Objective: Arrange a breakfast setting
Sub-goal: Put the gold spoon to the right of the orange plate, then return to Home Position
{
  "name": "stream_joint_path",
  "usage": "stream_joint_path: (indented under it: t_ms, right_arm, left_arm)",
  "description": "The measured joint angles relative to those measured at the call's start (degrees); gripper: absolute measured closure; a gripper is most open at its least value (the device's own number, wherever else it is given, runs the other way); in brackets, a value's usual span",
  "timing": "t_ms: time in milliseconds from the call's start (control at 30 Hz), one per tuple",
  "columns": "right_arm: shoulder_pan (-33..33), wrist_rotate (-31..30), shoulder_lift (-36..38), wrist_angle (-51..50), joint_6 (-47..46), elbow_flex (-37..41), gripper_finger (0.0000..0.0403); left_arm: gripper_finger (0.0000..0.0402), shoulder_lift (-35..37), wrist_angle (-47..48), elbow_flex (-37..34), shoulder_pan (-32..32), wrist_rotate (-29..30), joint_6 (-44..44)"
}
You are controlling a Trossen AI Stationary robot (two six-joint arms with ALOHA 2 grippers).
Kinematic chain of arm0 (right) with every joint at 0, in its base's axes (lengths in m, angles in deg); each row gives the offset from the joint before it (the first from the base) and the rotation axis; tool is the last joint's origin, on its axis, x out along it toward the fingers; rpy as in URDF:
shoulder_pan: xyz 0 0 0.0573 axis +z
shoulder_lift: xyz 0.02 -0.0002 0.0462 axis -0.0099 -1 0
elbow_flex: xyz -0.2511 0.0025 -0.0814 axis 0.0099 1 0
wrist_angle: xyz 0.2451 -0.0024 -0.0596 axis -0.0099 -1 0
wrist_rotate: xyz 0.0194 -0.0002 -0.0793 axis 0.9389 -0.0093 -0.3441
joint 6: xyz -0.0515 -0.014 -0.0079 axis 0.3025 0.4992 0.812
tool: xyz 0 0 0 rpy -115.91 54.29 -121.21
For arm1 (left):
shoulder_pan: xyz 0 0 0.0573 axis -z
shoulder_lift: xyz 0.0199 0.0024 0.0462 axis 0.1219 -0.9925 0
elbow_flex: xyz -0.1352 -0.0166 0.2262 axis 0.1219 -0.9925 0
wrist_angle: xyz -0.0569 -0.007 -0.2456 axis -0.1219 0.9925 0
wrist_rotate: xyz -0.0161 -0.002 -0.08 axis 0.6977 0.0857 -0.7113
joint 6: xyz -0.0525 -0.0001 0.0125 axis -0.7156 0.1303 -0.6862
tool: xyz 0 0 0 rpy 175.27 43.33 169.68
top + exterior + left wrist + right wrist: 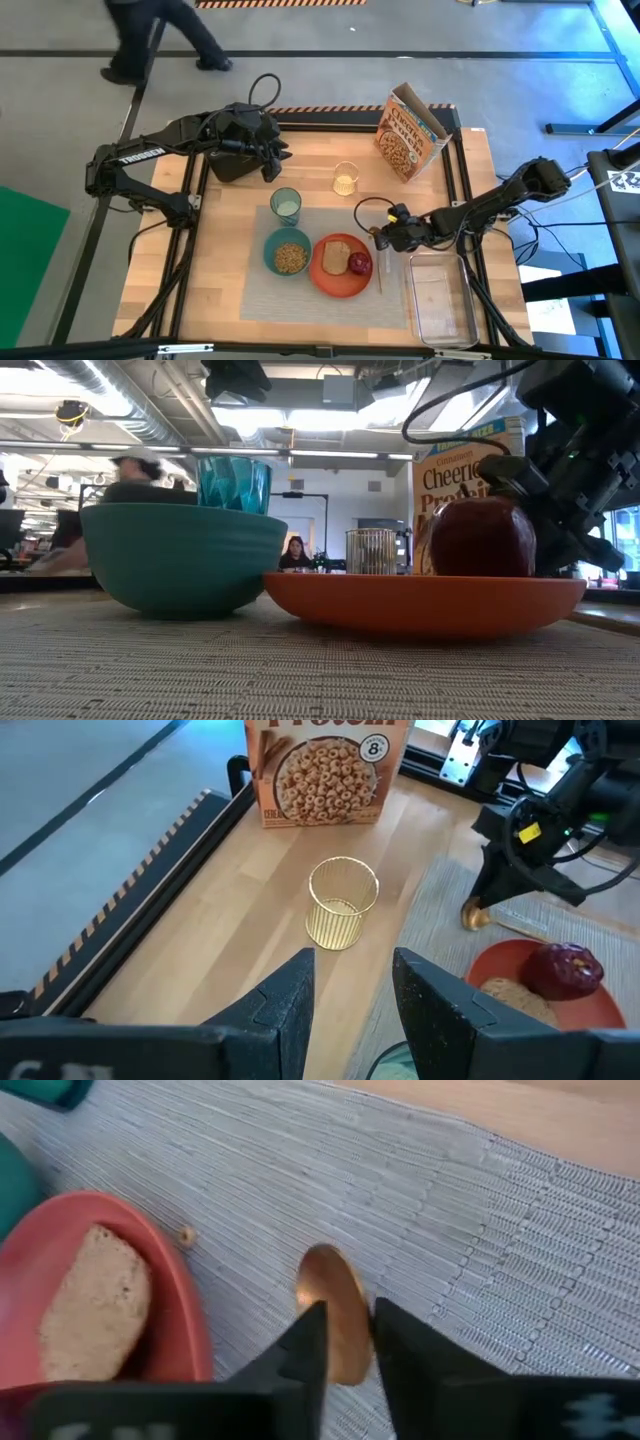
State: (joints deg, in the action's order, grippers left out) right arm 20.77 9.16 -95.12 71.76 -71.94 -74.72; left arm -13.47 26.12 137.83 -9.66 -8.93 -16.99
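Observation:
A grey placemat point(262, 290) carries a teal bowl point(288, 252) of cereal and an orange plate point(335, 280) with a toast slice point(335, 255) and a red fruit point(359, 263). A translucent teal cup point(286, 205) stands at the mat's far edge. A gold spoon point(380, 272) lies on the mat just right of the plate. My right gripper point(384, 238) is low over the spoon's far end, its fingers close together on either side of it. My left gripper point(276, 158) is open and empty, raised at the far left over the black toaster point(228, 165). My right gripper has its two fingers point(305, 1355) on either side of the spoon's bowl point(335, 1305), at the spoon's far end. The fingers slant down from the table's right side. The bowl and the handle point(525, 927) lie on the placemat. The gripper hides the exact place of contact.
A cereal box point(410, 130) stands at the far right and a small gold wire cup point(345, 180) stands on the wood beyond the mat. A clear plastic tray point(440, 298) lies right of the spoon. A person walks on the floor beyond the table point(150, 35).

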Motion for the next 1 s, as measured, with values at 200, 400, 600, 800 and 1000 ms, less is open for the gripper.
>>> stream_joint_path:
  t_ms: [200,400,600,800,1000]
  right_arm:
    - [0.0,-2.5,4.8,-0.3,1.9,-0.7,0.0237]
    - [-0.1,-8.8,14.9,-4.7,10.6,-4.5,0.0198]
    - [-4.7,-7.4,23.3,0.3,35.2,-11.9,0.0228]
    - [-15.0,10.4,23.2,3.0,57.7,-24.8,0.0322]
    - [-25.5,26.6,23.4,-3.5,68.0,-38.1,0.0389]
  left_arm:
    - [0.027,0.0,0.0,0.0,0.0,0.0,1.0]
    - [0.027,2.7,-1.3,0.0,-1.4,0.0,1.6]
    - [0.0273,8.3,-10.6,0.0,-2.2,-1.6,6.6]
    - [0.0305,11.5,-26.5,0.0,-2.2,-8.8,10.1]
    - [0.0373,12.5,-24.8,0.0,-2.3,-15.1,12.0]
